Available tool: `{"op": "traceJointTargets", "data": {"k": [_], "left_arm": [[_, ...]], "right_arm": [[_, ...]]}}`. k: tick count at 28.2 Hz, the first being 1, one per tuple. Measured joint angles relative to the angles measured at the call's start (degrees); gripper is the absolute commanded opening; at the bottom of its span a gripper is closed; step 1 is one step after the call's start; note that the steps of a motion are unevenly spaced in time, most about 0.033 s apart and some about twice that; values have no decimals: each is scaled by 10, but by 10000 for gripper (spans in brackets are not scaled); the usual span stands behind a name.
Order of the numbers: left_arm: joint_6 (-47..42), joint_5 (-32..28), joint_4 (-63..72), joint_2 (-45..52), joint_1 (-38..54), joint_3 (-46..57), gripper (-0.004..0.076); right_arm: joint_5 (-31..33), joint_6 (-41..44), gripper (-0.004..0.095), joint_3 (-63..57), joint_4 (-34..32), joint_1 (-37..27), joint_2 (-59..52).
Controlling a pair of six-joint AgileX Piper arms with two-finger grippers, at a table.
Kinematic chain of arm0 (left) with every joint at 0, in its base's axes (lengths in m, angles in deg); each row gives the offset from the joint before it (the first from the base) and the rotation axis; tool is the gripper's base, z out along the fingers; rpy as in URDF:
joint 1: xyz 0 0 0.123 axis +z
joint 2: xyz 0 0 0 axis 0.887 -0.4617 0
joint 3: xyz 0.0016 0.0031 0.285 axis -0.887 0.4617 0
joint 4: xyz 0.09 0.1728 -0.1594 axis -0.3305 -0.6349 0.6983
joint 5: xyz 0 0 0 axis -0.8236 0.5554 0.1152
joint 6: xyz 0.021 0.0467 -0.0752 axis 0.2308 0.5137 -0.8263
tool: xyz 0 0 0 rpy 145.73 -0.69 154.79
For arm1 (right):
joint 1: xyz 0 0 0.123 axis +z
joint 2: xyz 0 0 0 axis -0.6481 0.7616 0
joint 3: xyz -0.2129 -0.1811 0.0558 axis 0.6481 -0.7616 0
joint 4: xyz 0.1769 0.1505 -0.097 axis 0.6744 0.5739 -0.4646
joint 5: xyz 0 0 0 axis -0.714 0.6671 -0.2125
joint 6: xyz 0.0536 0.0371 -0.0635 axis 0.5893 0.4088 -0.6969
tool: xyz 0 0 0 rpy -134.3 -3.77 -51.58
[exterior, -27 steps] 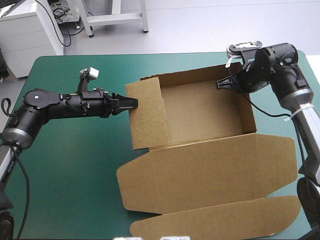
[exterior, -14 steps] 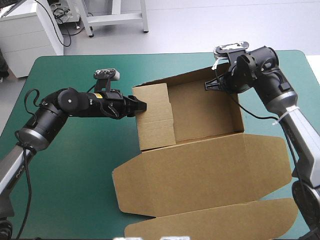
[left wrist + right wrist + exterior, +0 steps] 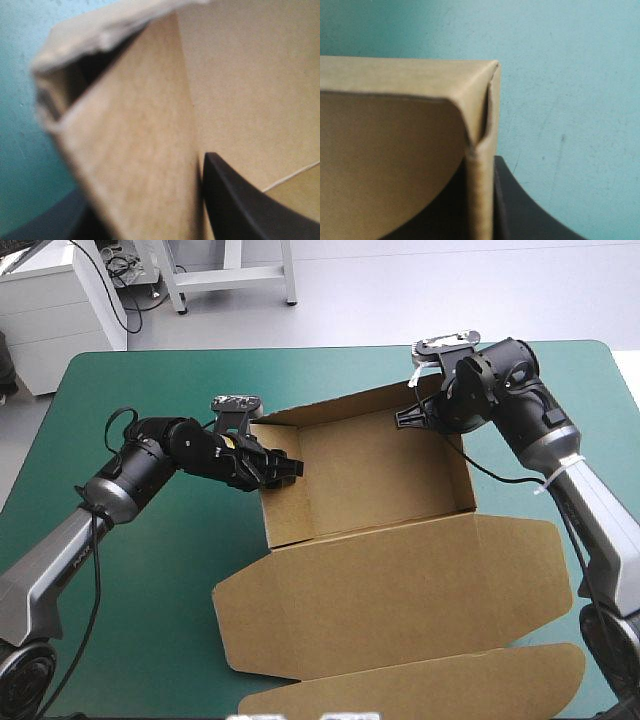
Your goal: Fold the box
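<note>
**Finding one.** The brown cut-board box (image 3: 380, 475) has moved. Against the earlier high views it has slid and swung toward the table's left. Its left wall panel (image 3: 285, 512), which earlier stood spread with its creased flap exposed, is now turned in over the tray's left side. I judge that wall mid-tuck and not yet seated (the left wrist view shows a dark gap between the two layers of board). The tray stands mid-table on the teal-green cover (image 3: 150, 580) with its far, left and right walls raised. The broad lid (image 3: 400, 585) lies flat toward the near edge.

**Finding two.** My left gripper (image 3: 287, 468) is closing over the top of that left wall near its far end. The board is between the black fingers (image 3: 240, 205), one of them inside the tray. The left arm has bent more sharply at the elbow, reaching in from the table's left and pointing across the tray.

**Finding three.** My right gripper (image 3: 408, 418) is closed on the box's far right corner (image 3: 482, 95), with the wall sheet between its fingers, and it has followed the box leftward. The right arm rises from the near right edge and doubles back toward the far wall. This is a bracing hold, in my judgement.
</note>
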Motion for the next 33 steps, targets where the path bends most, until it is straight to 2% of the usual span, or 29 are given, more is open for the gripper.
{"op": "traceJointTargets", "data": {"k": [2,7,14,18,23,28,33], "left_arm": [[-1,-6,-3,-7,1,0,-4],[-30,-19,-43,-26,1,-2,-8],[-119,66,-200,-95,-9,-84,-8],[-146,99,-232,-144,-11,-132,-8],[-156,107,-246,-199,-11,-170,-8],[-160,83,-252,-233,-9,-179,-8],[-160,84,-252,-240,-9,-184,-7]], "right_arm": [[1,2,-14,0,-8,-1,0],[12,30,-14,1,-3,-1,30],[-13,45,-14,2,43,-2,119],[-36,45,-14,2,50,-2,153],[-58,44,-14,6,40,-6,186],[-76,45,-15,8,25,-6,216],[-70,46,-15,16,23,-7,228]]}}
